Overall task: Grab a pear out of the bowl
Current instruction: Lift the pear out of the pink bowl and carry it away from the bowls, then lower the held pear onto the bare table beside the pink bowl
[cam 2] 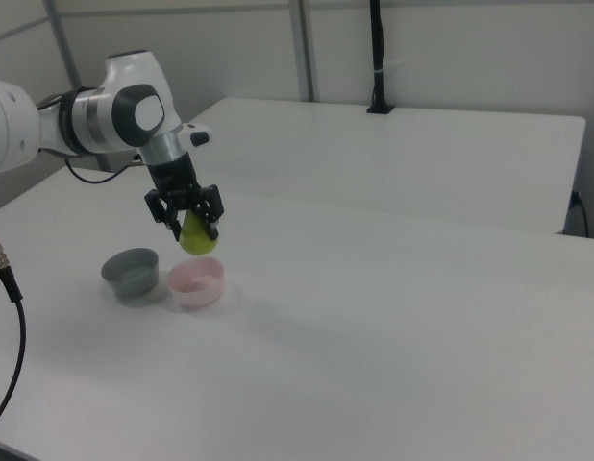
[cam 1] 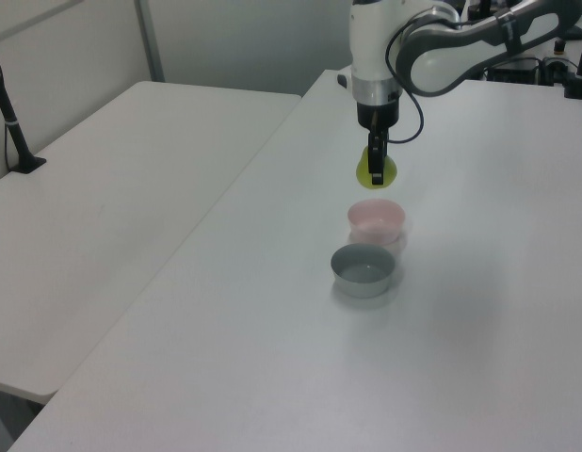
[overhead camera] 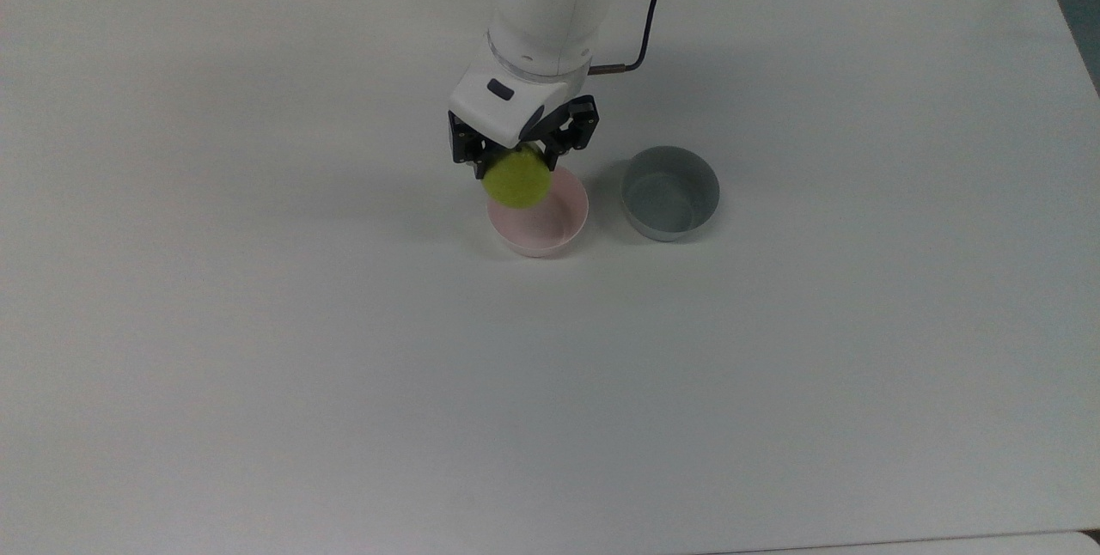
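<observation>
The yellow-green pear hangs in the air above the pink bowl. My gripper is shut on the pear, its black fingers on either side of the fruit. The pink bowl stands on the white table with nothing in it. In the right view the pear is clearly higher than the bowl's rim.
A grey-blue bowl stands right beside the pink one, on the top view's right. The white table stretches wide around both bowls. A second white table stands alongside, with black posts at its edge.
</observation>
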